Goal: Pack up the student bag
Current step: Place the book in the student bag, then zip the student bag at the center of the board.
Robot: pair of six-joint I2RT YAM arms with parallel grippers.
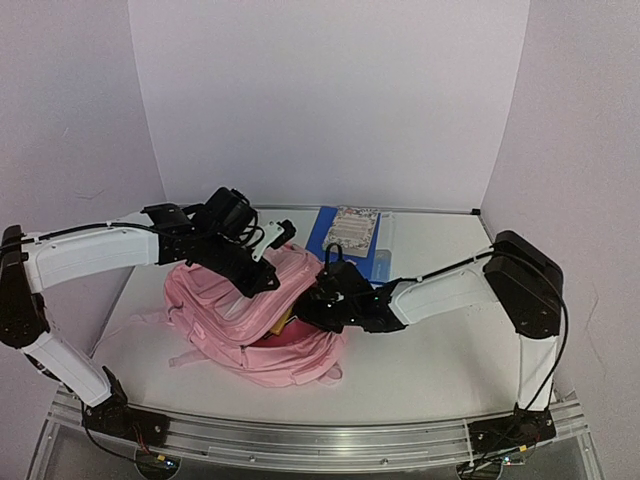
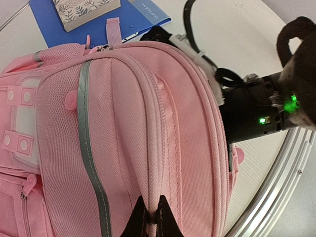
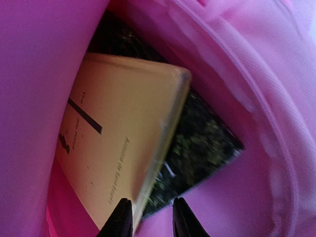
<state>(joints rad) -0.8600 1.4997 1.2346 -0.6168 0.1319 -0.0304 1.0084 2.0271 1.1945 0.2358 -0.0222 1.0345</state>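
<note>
The pink student bag (image 1: 225, 300) lies on the table left of the middle, its mouth facing right. My left gripper (image 1: 268, 278) is shut on a raised fabric ridge of the bag (image 2: 123, 123), its tips (image 2: 149, 213) pinching the seam from above. My right gripper (image 1: 318, 303) reaches into the bag's mouth. Inside the pink lining (image 3: 256, 148), a yellow book (image 3: 113, 138) lies over a dark green book (image 3: 202, 143). The right gripper (image 3: 152, 217) stands open; the yellow book's edge sits against its left finger and the gap is otherwise free.
A blue folder (image 1: 322, 238) with a patterned notebook (image 1: 352, 228) on it lies behind the bag; both also show in the left wrist view, folder (image 2: 133, 17) and notebook (image 2: 84, 9). An aluminium rail (image 1: 320, 435) runs along the near table edge.
</note>
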